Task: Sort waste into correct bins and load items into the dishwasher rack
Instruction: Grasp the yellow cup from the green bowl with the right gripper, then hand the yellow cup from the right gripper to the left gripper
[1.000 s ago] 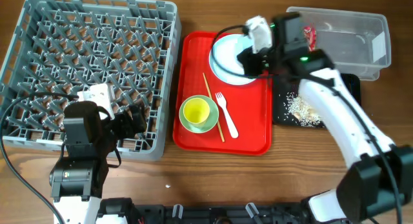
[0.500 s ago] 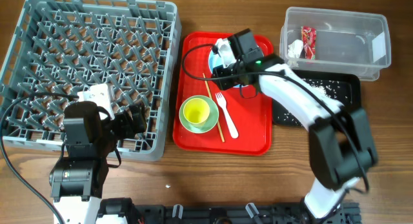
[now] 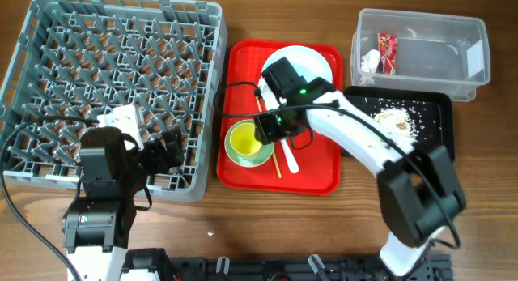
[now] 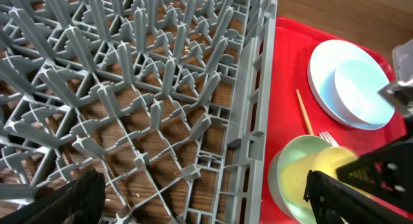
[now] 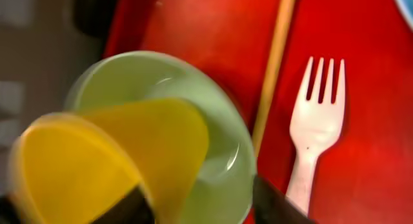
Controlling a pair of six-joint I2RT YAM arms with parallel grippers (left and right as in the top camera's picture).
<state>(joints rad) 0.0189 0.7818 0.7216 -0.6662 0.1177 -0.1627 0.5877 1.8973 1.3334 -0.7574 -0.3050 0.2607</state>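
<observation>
- Right wrist view: your right tool (image 5: 200, 208) straddles one wall of the yellow-green plastic cup (image 5: 97, 166) in the pale green round bowl (image 5: 216, 156); you cannot tell if it is clamped.
- Left tool (image 4: 203, 193) gapes over the grey pegged dishwasher rack (image 4: 161, 88).
- Risk: a 1-wall pinch could slip, tipping the cup onto the white plastic fork (image 5: 315, 124).

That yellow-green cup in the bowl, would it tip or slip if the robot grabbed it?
The yellow-green cup looks like smooth plastic, so probably light and slippery. It stands loose in the pale green bowl, so a sideways nudge might tip it or drag the bowl along.
</observation>
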